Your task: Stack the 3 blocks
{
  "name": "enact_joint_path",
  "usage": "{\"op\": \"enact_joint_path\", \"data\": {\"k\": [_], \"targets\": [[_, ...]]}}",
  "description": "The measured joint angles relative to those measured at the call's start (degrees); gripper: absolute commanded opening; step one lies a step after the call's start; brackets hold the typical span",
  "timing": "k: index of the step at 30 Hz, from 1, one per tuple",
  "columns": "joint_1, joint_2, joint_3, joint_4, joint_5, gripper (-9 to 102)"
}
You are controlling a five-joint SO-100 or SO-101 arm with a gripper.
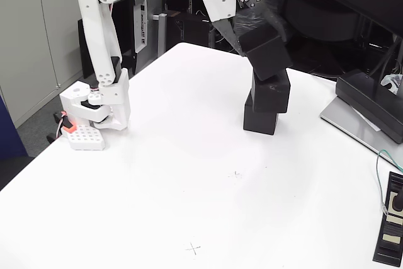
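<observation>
- Gripper [252, 33] at top centre of fixed view, fingers closed on top block [266, 52], which sits tilted.
- Top block touches middle block [272, 91] beneath; middle one looks tilted too, offset right.
- Bottom block [259, 119] flat on white table [189, 187], right of centre.
- Arm base [94, 114] at table's left edge, well apart from stack.

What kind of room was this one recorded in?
Most likely an office or lab: a white table, grey cabinets behind, and a monitor base at right.
</observation>
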Motion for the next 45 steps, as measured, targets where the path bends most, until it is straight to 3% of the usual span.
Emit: {"op": "enact_joint_path", "data": {"k": [19, 45], "targets": [[0.1, 0.0, 0.0, 0.0, 0.0, 34], [0.2, 0.0, 0.0, 0.0, 0.0, 34]]}}
